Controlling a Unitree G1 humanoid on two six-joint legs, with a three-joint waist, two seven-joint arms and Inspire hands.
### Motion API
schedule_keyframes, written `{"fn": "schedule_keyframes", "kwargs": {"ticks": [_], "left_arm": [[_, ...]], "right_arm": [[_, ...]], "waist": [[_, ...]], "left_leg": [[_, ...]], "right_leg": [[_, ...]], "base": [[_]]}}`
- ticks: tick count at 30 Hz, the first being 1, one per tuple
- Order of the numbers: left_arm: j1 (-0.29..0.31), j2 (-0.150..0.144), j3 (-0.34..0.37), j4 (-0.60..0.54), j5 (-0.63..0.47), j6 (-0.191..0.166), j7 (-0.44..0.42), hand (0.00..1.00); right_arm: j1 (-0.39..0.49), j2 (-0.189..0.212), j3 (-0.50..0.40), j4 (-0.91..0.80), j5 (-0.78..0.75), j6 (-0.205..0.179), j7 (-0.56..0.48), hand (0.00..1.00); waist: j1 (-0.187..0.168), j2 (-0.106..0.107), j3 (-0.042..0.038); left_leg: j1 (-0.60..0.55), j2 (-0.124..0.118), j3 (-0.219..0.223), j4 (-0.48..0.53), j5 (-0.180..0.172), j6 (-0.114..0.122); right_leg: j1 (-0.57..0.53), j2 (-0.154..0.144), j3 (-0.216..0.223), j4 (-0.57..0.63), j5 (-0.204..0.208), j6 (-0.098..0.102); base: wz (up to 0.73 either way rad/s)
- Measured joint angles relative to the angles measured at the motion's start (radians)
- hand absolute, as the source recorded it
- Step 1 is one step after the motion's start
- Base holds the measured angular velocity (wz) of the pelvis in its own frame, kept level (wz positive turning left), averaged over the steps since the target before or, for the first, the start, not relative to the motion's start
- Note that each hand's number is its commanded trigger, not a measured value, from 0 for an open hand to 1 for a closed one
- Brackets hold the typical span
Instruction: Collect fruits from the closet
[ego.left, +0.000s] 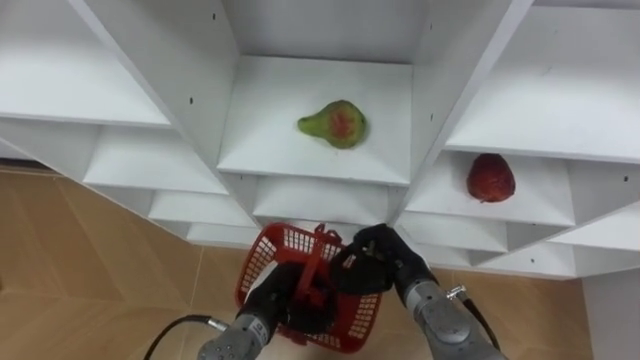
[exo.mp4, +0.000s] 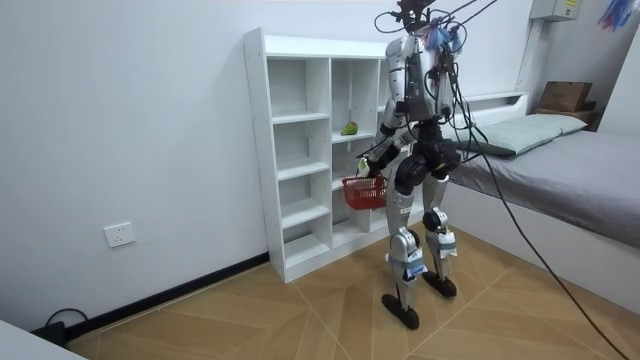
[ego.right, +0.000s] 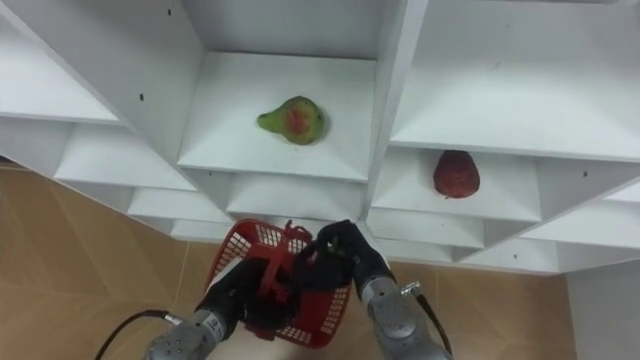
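Left hand (ego.left: 283, 305): fingers closed round the red basket (ego.left: 258, 268) handle.
Right hand (ego.left: 372, 262): over the basket; open or closed, cannot tell.
Green pear (ego.left: 335, 123), red fruit (ego.left: 490, 177): on closet shelves (ego.left: 290, 150).

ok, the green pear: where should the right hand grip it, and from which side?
Likely the wide round end. The pear lies on its side, neck toward the robot's left, compartment walls either side, so the right hand should enter from the open front and close over the bulb. The left hand holds the basket.
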Motion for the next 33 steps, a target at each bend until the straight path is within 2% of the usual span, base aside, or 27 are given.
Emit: {"fn": "schedule_keyframes", "kwargs": {"ticks": [1,2,3,4,6,7,9,10,12,19,23,24,25,28,33], "left_arm": [[0.0,0.008,0.006,0.0,0.0,-0.012,0.0,1.0],[0.0,0.013,0.018,0.0,0.0,-0.02,0.0,1.0],[-0.008,0.002,0.035,0.016,-0.001,-0.02,0.0,1.0],[-0.013,-0.006,0.024,0.021,0.0,-0.019,-0.006,1.0],[-0.023,-0.014,0.023,0.021,0.0,-0.021,-0.015,1.0],[-0.024,-0.014,0.015,0.021,0.0,-0.021,-0.017,1.0],[-0.025,-0.014,-0.002,0.019,-0.003,-0.02,-0.017,1.0],[-0.021,-0.005,-0.012,0.019,-0.005,-0.02,-0.017,1.0],[-0.019,0.003,-0.016,0.019,-0.007,-0.02,-0.017,1.0],[-0.018,0.008,-0.02,0.02,-0.038,-0.021,-0.017,1.0],[-0.016,0.008,-0.023,0.021,-0.04,-0.019,-0.017,1.0],[-0.016,0.009,-0.028,0.021,-0.04,-0.019,-0.017,1.0],[-0.016,0.009,-0.031,0.022,-0.039,-0.019,-0.017,1.0],[-0.016,0.009,-0.037,0.029,-0.039,-0.018,-0.017,1.0],[-0.015,0.009,-0.04,0.037,-0.039,-0.011,-0.021,1.0]], "right_arm": [[-0.002,0.007,-0.002,-0.002,0.0,-0.002,0.0,1.0],[-0.012,0.014,0.001,-0.006,0.0,-0.002,0.001,1.0],[-0.022,0.015,0.019,-0.02,0.006,-0.005,0.004,1.0],[-0.015,0.003,0.015,-0.026,0.013,-0.007,0.002,1.0],[-0.016,0.004,0.007,-0.027,0.013,-0.007,0.005,1.0],[-0.02,0.003,0.006,-0.026,0.014,-0.009,0.01,1.0],[-0.02,0.005,0.006,-0.026,0.022,-0.014,0.013,1.0],[-0.019,0.008,0.005,-0.025,0.025,-0.014,0.021,1.0],[-0.019,0.008,0.01,-0.025,0.027,-0.019,0.025,1.0],[-0.017,0.011,0.014,-0.023,0.066,-0.019,0.052,1.0],[-0.015,0.009,0.014,-0.021,0.094,-0.014,0.08,1.0],[-0.015,0.009,0.014,-0.021,0.096,-0.009,0.081,0.68],[-0.015,0.009,0.013,-0.021,0.097,-0.004,0.086,0.0],[-0.015,0.009,0.01,-0.021,0.097,0.002,0.101,0.0],[-0.015,0.01,0.01,-0.021,0.101,0.002,0.121,0.0]], "waist": [[-0.001,-0.006,0.0028],[0.003,-0.023,-0.0016],[-0.009,-0.013,-0.0014],[-0.021,0.004,-0.0038],[-0.027,0.001,-0.003],[-0.033,0.0,-0.0033],[-0.027,-0.008,-0.0046],[-0.012,-0.016,-0.0074],[-0.002,-0.016,-0.008],[-0.002,-0.015,-0.0081],[-0.003,-0.008,-0.0106],[-0.003,-0.006,-0.0118],[-0.003,-0.002,-0.0143],[-0.004,0.003,-0.0176],[-0.004,0.004,-0.0179]], "left_leg": [[0.0,0.009,-0.053,0.0,0.0,-0.001],[-0.012,0.009,-0.048,0.007,-0.001,-0.002],[-0.04,0.01,-0.01,0.022,-0.015,-0.025],[-0.047,0.014,0.048,0.017,-0.019,-0.031],[-0.046,0.018,0.116,-0.01,-0.003,-0.035],[-0.039,0.02,0.146,-0.028,0.006,-0.029],[-0.022,0.019,0.164,-0.037,0.009,-0.026],[-0.019,0.011,0.17,-0.033,0.009,-0.024],[-0.019,0.001,0.171,-0.027,0.008,-0.022],[-0.019,-0.015,0.174,-0.015,0.008,0.003],[-0.029,-0.015,0.174,0.004,0.009,0.006],[-0.03,-0.015,0.174,0.006,0.009,0.006],[-0.035,-0.015,0.174,0.006,0.01,0.007],[-0.038,-0.016,0.174,0.008,0.011,0.007],[-0.039,-0.016,0.175,0.018,0.011,0.008]], "right_leg": [[-0.04,0.035,0.05,-0.044,-0.021,-0.034],[-0.056,0.047,0.077,-0.133,0.004,-0.049],[-0.061,0.05,0.036,-0.193,0.098,-0.058],[-0.059,0.052,0.007,-0.189,0.102,-0.061],[-0.051,0.052,0.018,-0.183,0.102,-0.061],[-0.042,0.055,0.027,-0.183,0.1,-0.059],[-0.034,0.055,0.028,-0.184,0.097,-0.054],[-0.029,0.057,0.024,-0.187,0.095,-0.05],[-0.023,0.048,0.019,-0.191,0.097,-0.047],[-0.014,0.032,0.018,-0.19,0.1,-0.034],[-0.014,0.032,0.019,-0.188,0.099,-0.035],[-0.014,0.032,0.021,-0.187,0.099,-0.035],[-0.014,0.032,0.022,-0.187,0.1,-0.034],[-0.015,0.032,0.023,-0.187,0.104,-0.035],[-0.015,0.031,0.021,-0.187,0.107,-0.035]], "base": [[-0.38],[-0.35],[0.0],[0.21],[0.4],[0.46],[0.27],[0.0],[-0.04],[0.04],[0.02],[0.0],[0.0],[0.0],[0.0]]}}
